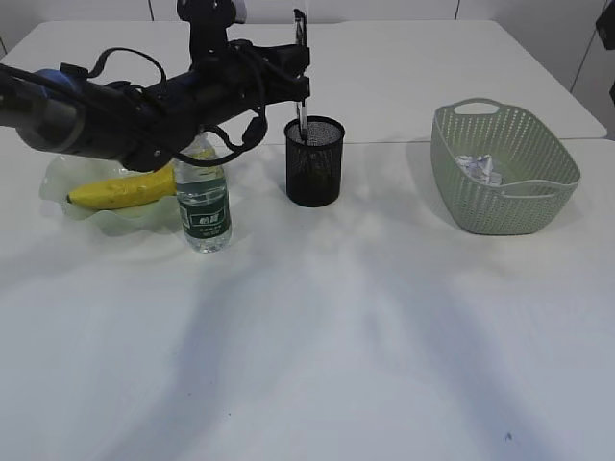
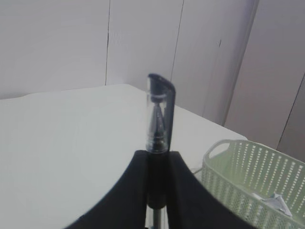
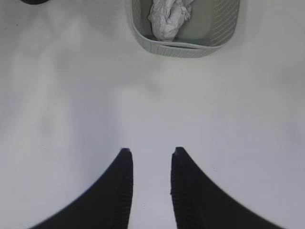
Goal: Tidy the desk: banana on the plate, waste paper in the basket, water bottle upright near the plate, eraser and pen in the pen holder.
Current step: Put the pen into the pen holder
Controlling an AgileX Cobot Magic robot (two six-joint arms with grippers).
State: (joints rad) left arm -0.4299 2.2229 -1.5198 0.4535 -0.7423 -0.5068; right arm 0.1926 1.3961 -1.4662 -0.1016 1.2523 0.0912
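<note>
My left gripper (image 1: 301, 60) is shut on a dark capped pen (image 1: 302, 113), held upright over the black mesh pen holder (image 1: 314, 161); the pen's lower end reaches the holder's mouth. In the left wrist view the pen (image 2: 159, 114) stands up between the closed fingers of the gripper (image 2: 157, 155). A yellow banana (image 1: 120, 189) lies on the pale translucent plate (image 1: 56, 175). The water bottle (image 1: 203, 197) stands upright beside the plate. Crumpled waste paper (image 1: 479, 168) lies in the green basket (image 1: 504, 197). My right gripper (image 3: 151, 151) hangs open over bare table. The eraser is out of view.
The right wrist view shows the basket (image 3: 164, 46) with the paper (image 3: 168, 16) straight ahead, and a sliver of the pen holder (image 3: 33, 1) at the top left. The left arm (image 1: 106, 110) stretches low over the plate and bottle. White table (image 1: 317, 336) spreads in front.
</note>
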